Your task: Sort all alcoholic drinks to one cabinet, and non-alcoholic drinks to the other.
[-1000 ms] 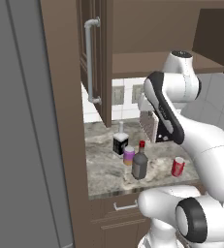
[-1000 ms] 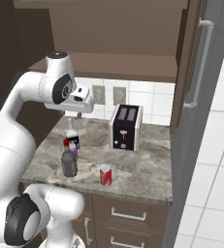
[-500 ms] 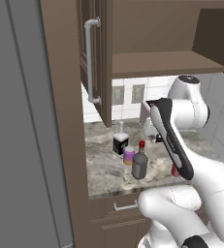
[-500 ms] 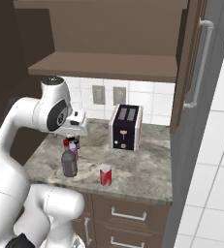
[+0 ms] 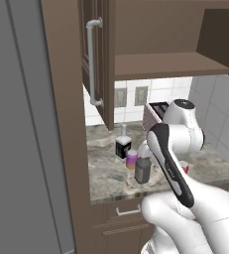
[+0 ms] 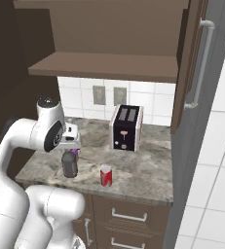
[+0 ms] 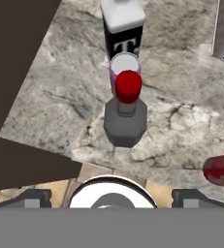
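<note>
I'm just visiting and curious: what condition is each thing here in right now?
Rounded dark grey glass bottle with red cap: upright, capped, on the counter.
Square black-label bottle: upright.
Purple can: upright, between the bottles.
Red can: upright, apart.
Gripper: open, empty.
Cabinet door: open.

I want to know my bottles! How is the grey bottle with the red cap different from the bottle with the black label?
The grey bottle is rounded, dark grey all over and topped with a red cap; the black-label bottle is square, with a pale neck above its black label. The grey bottle stands nearer the counter's front edge; the black-label bottle stands farther back, with a purple can between them. Both stand upright on the counter.
</note>
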